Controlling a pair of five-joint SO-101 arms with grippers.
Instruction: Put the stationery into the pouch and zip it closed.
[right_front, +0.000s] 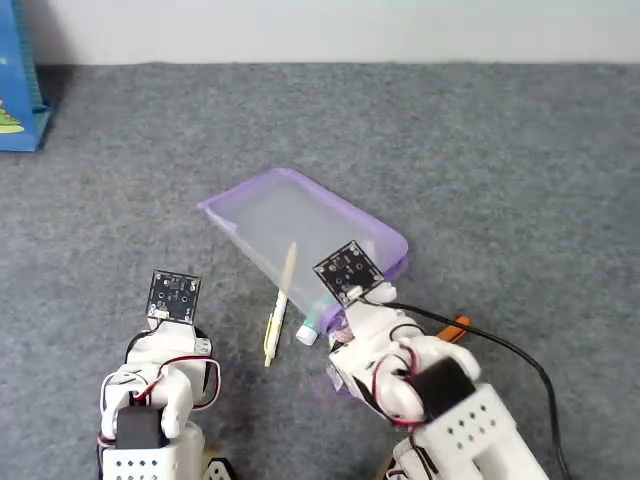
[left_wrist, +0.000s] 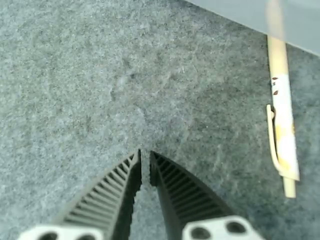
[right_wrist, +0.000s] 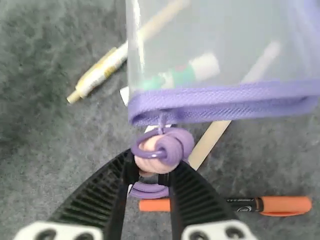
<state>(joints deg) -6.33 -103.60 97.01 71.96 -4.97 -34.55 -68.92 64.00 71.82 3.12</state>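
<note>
Pouch (right_front: 290, 215) on grey carpet (right_front: 480, 150), white wall (right_front: 350, 30) behind — blue box (right_front: 18, 90) cut off at edge. Right gripper (right_wrist: 152, 167) pinching zipper pull (right_wrist: 162, 147); left gripper (left_wrist: 145, 157) jaws pressed together. Orange marker (right_front: 458, 323) partly hidden.

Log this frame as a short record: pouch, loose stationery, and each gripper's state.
pouch: purple, see-through, one end lifted off the grey carpet
left gripper: shut, empty, over bare carpet beside the pen
right gripper: shut on the zipper pull
pen: cream, one end overlapped by the pouch; inside or underneath unclear
orange marker: on the carpet, outside the pouch
</note>
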